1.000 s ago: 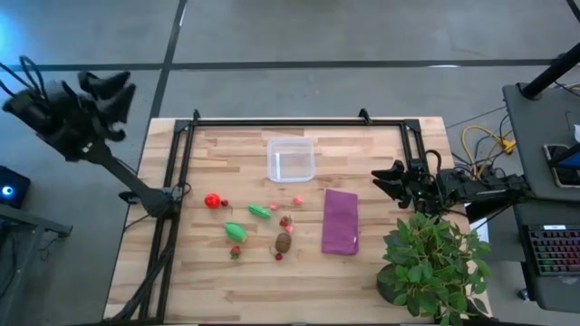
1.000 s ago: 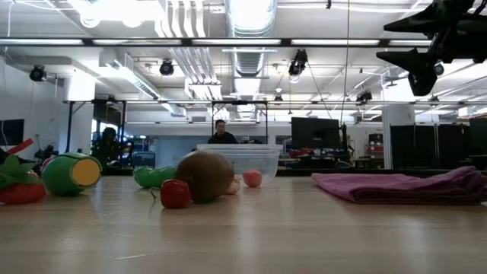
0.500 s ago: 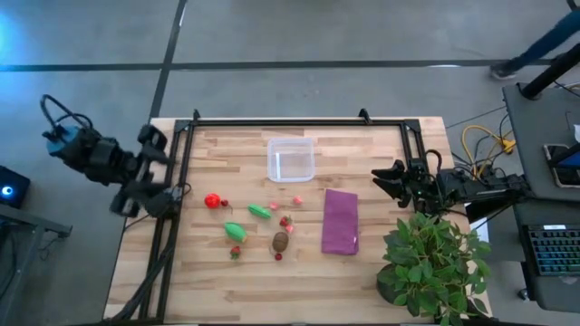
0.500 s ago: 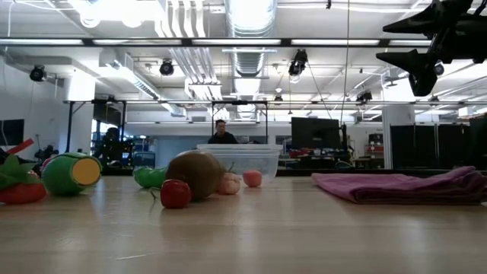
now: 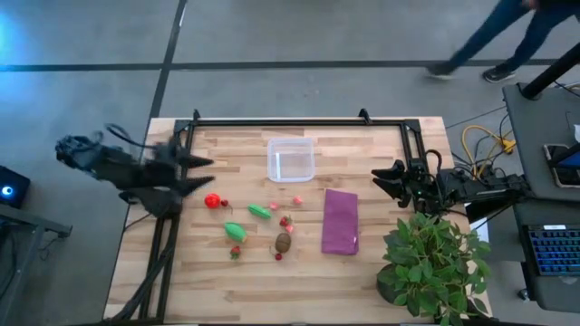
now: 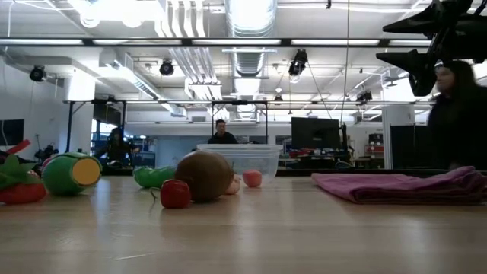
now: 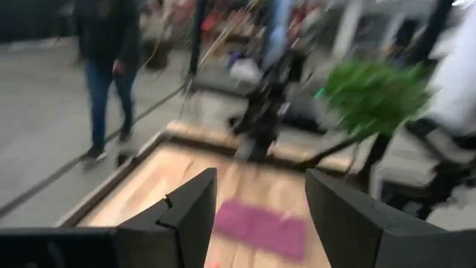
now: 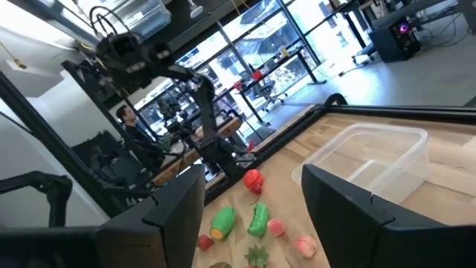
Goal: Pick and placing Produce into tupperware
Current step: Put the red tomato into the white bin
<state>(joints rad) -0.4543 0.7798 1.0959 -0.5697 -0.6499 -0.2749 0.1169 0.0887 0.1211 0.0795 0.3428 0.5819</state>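
The clear square tupperware [image 5: 291, 159] stands empty on the far middle of the table. The produce lies nearer: a red round one [image 5: 212, 201], two green ones [image 5: 260, 211] [image 5: 236, 232], a brown oval [image 5: 283, 242] and pink-red bits [image 5: 286, 221]. My left gripper [image 5: 207, 172] hovers open over the table's left edge, just beyond the red round one, touching nothing; its wrist view [image 7: 260, 201] looks across the table. My right gripper [image 5: 379, 181] waits open above the right edge, seen high in the low view [image 6: 415, 53]. Its wrist view shows the tupperware [image 8: 372, 160].
A purple cloth [image 5: 340, 220] lies flat right of the produce. A potted plant [image 5: 430, 263] stands at the near right corner. A black frame [image 5: 299, 120] runs along the far and left edges. A person [image 5: 507, 36] walks past beyond the far side.
My left arm has swung from outside the table's left far corner down and toward the table. Its gripper has turned to point right and now sits over the left edge near the red round one. A person has walked into view behind the table.
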